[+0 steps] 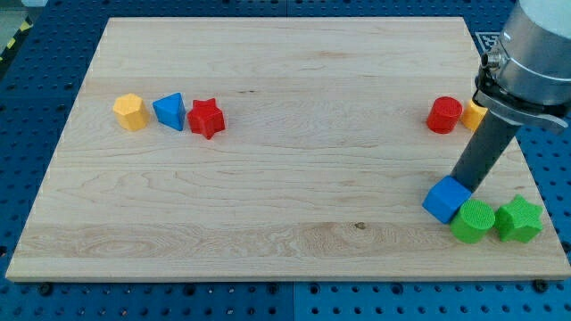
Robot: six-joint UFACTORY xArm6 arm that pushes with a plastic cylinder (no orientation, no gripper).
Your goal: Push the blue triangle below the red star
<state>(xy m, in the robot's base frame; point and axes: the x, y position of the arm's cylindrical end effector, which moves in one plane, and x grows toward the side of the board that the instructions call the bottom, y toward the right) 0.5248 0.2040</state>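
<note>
The blue triangle point(169, 111) lies at the view's left, between a yellow hexagon block point(130, 112) on its left and the red star point(206, 118) on its right, touching or nearly touching the star. My tip point(462, 185) is far off at the view's lower right, resting against the side of a blue cube point(445, 200).
A green cylinder point(473, 220) and a green star point(518, 219) sit right of the blue cube near the board's bottom right edge. A red cylinder point(443, 115) and an orange block point(474, 115), partly hidden by the arm, lie at the right. The wooden board point(285, 178) rests on a blue pegboard.
</note>
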